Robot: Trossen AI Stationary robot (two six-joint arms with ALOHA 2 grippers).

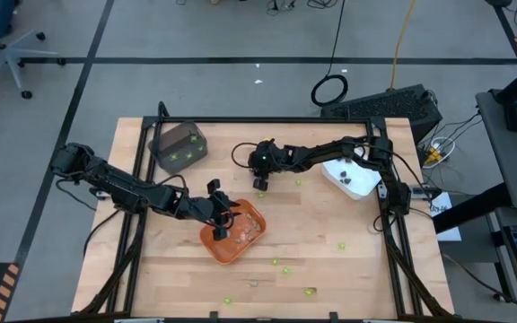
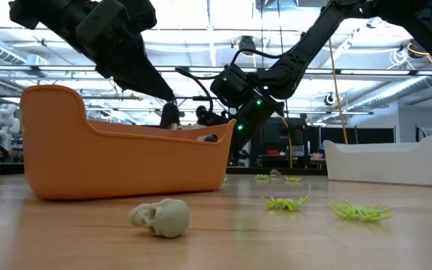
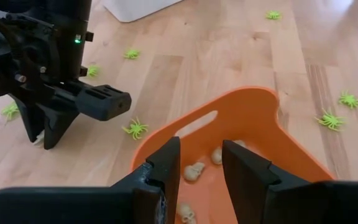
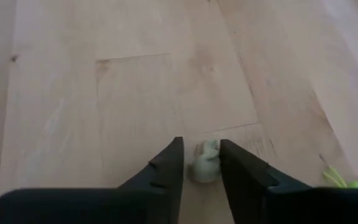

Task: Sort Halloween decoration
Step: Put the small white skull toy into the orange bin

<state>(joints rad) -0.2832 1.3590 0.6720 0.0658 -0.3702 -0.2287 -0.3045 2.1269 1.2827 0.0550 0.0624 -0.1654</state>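
The right pincer [image 4: 201, 163] had narrowed around a pale skull [image 4: 206, 160] just beyond the orange tray [image 1: 251, 212], presumably to sort it, while the left pincer [image 3: 201, 163] hung half-open and empty over that tray.

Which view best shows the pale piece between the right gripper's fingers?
The right wrist view: the pale piece sits on the table between the right gripper's fingers. The high view shows only that gripper above the spot; the left wrist view shows a pale speck beneath it; the low view hides it.

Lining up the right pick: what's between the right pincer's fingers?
In the right wrist view, a small pale skull sits on the bare table between the right pincer fingers.
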